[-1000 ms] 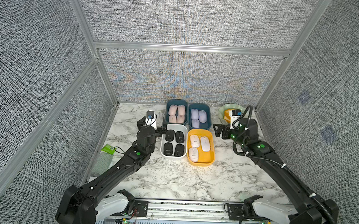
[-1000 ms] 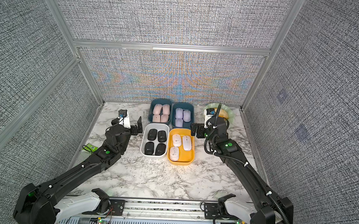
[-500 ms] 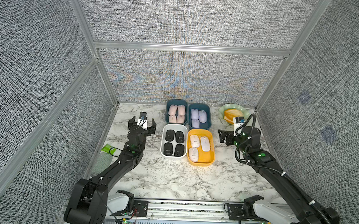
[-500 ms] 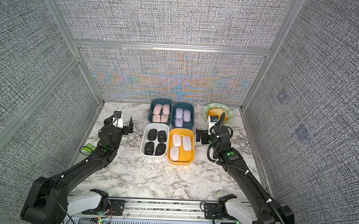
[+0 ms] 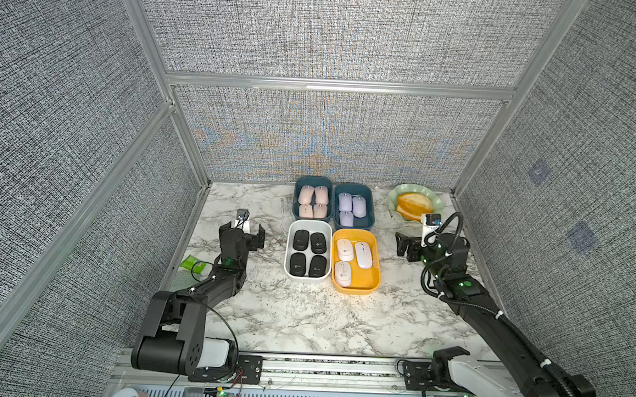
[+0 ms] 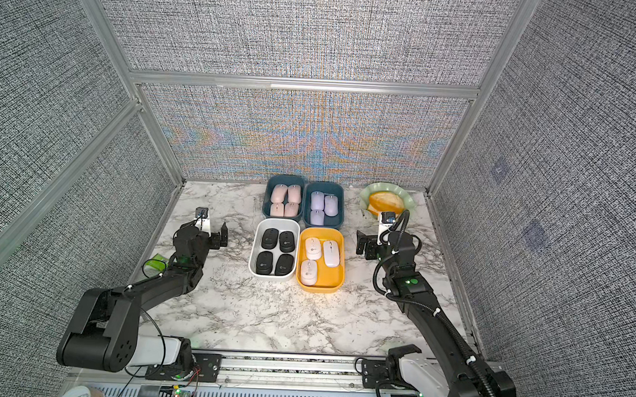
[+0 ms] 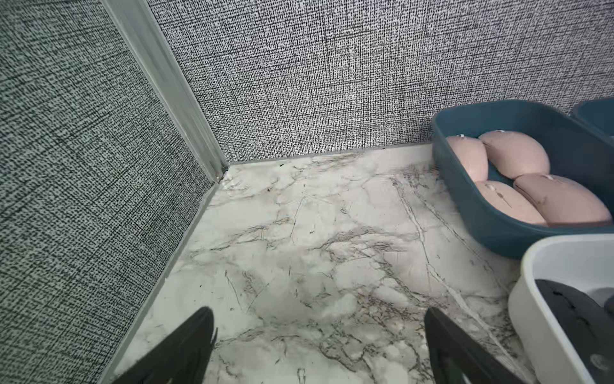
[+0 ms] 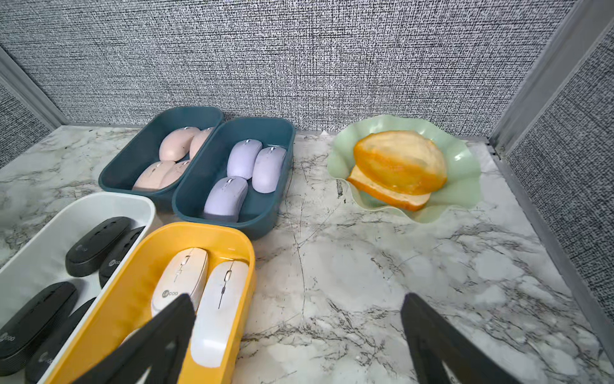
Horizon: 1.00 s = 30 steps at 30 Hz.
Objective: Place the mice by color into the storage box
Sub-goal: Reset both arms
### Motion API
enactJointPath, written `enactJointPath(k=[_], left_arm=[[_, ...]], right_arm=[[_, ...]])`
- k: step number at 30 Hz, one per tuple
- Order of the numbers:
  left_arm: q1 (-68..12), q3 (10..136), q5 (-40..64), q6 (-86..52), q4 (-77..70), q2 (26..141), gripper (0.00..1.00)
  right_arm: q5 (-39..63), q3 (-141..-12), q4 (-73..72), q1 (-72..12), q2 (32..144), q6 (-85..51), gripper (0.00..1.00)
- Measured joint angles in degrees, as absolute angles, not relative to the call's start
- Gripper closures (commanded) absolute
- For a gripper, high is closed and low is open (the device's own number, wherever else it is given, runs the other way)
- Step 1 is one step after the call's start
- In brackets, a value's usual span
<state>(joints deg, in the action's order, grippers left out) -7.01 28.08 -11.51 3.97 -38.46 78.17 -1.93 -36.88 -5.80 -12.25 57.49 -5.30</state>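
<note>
1. Top views first, and every mouse is binned on the table [image 5: 304,316]. Four pink mice [image 5: 312,201] fill the left teal bin [image 5: 294,205]. Three lilac mice [image 5: 350,207] lie in the right teal bin [image 5: 372,213]. Both bins are up against the back wall.
2. Nearer row in both top views: four black mice [image 5: 308,256] in the white bin [image 5: 287,259], three white mice [image 5: 351,258] in the yellow bin [image 5: 378,272]. The four bins stand packed in one block.
3. The left gripper [image 5: 243,231] hovers left of the white bin, jaws spread wide, nothing between them. The right gripper [image 6: 367,245] hangs right of the yellow bin, near the bread [image 6: 385,201] on its green dish [image 6: 364,197]. It's wide apart and empty too.
4. Left wrist: both fingers [image 7: 186,345] flare out over bare table, nothing held. The pink mice [image 7: 515,179] lie packed in the left teal bin [image 7: 465,206]. Beside it is a corner of the white bin [image 7: 531,266], where a black mouse [image 7: 571,316] shows.
5. Right wrist: fingers [image 8: 442,342] wide apart, empty. One crosses the yellow bin [image 8: 232,239] in this view, the other is over bare table. All four bins and the bread [image 8: 398,159] show beyond.
</note>
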Motion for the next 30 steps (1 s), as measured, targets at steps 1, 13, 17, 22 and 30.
enactJointPath(k=[1,13,17,22,30], left_arm=[[-6.7,27.7,-12.4,3.5,-38.7,77.5,0.01],[-5.8,25.6,-12.8,1.3,-39.0,84.6,0.01],[-5.2,26.5,-12.8,1.1,-39.7,85.1,0.01],[-5.1,24.1,-12.9,0.6,-41.6,83.9,0.01],[-3.6,12.0,-11.0,-0.4,-55.9,83.2,0.01]], right_arm=[[-1.6,-36.9,-5.8,-12.0,57.5,-5.3,0.01],[-0.5,-36.3,-6.3,-11.1,58.7,-5.5,0.01],[0.5,-35.4,-6.6,-11.0,59.6,-5.2,0.01],[1.5,-35.1,-6.8,-11.0,60.0,-4.4,0.01],[1.9,-33.9,-8.4,-11.0,60.5,-4.6,0.01]])
